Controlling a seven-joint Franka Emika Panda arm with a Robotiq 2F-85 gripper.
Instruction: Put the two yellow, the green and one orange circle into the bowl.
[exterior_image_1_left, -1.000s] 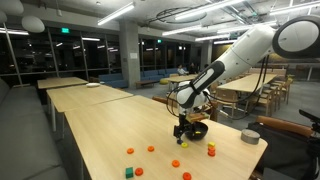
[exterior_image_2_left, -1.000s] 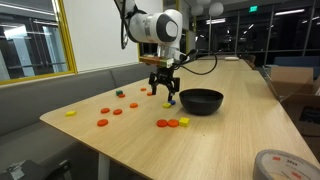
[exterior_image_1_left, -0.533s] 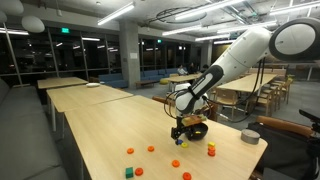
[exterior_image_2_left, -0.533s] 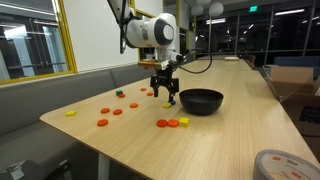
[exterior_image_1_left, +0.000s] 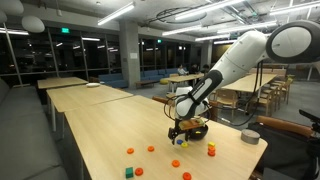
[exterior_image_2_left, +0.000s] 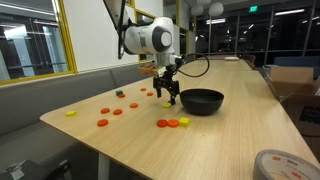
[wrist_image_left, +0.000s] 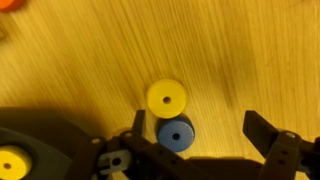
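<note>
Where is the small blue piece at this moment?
In the wrist view, the blue piece lies on the table right beside a yellow disc, inside the open gripper, near the black bowl.

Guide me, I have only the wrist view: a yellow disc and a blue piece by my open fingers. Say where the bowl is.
Observer: The bowl stands on the table, close beside the gripper.
Operator: Find me the green piece.
Observer: The green piece lies farther off, on the gripper's side away from the bowl.
Operator: Name an orange one nearer.
Observer: Two orange discs lie side by side near the bowl, a yellow block next to them.
</note>
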